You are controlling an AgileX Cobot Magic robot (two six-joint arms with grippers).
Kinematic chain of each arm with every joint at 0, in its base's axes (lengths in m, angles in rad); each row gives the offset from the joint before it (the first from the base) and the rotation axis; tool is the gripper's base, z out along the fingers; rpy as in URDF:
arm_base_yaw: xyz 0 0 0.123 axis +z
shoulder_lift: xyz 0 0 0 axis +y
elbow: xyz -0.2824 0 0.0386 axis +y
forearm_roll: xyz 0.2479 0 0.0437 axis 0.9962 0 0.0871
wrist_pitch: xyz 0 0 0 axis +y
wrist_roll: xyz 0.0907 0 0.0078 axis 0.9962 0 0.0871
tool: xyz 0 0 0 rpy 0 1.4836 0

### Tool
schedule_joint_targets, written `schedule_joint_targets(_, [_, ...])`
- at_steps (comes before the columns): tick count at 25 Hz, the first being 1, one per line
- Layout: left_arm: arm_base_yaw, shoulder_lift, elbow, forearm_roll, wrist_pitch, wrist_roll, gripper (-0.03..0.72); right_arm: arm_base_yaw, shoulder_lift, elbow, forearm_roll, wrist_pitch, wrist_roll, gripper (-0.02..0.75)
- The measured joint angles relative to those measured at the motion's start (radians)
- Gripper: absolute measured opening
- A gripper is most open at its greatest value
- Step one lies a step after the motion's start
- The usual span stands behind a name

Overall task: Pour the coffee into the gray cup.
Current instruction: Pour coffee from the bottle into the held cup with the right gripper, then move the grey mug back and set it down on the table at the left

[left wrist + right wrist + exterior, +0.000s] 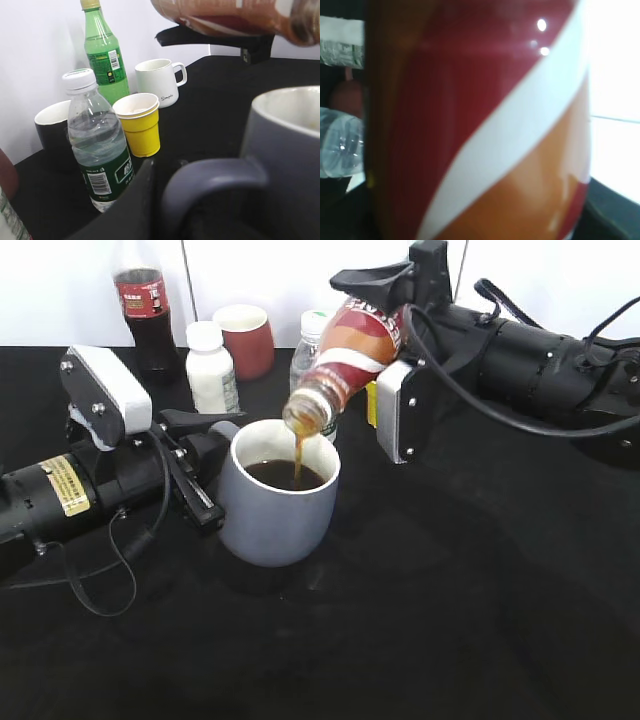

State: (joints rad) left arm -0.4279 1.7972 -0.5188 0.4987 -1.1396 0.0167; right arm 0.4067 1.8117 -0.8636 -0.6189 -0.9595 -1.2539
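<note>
The gray cup (278, 498) is held upright above the black surface (450, 620), nearest the camera of the task's things, already holding dark coffee to a level well below its rim. The left gripper (205, 465) has its jaws closed narrowly around the cup's handle (215, 180) and steadies it from the left.

Directly above and behind the cup, the right gripper (385, 350) holds the coffee bottle (345, 355) with its jaws clamped on the body. The bottle's long axis tilts downward to the left, placing its mouth (303, 418) over the rear part of the cup opening. A thin stream (297, 455) falls from the mouth into the cup.

The pour depends on keeping the mouth inside the rim line; judged from the level, filling is partway complete.
</note>
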Motion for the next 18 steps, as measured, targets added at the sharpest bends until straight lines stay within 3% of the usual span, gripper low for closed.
schedule_joint_targets(5, [0.000,0.000,0.001,-0.016,0.000,0.000,0.079,0.000,0.000,0.000,0.000,0.000,0.305,0.504])
schedule_joint_targets(9, [0.000,0.000,0.001,-0.060,0.000,0.001,0.079,0.000,0.000,0.000,0.010,-0.025,0.725,0.504])
schedule_joint_targets(14, [0.004,0.000,0.001,-0.270,0.000,0.003,0.080,0.000,-0.001,0.000,0.105,-0.108,0.991,0.504])
schedule_joint_targets(18, [0.088,0.000,0.001,-0.412,0.000,0.011,0.080,0.000,-0.001,0.000,0.184,-0.114,1.219,0.504])
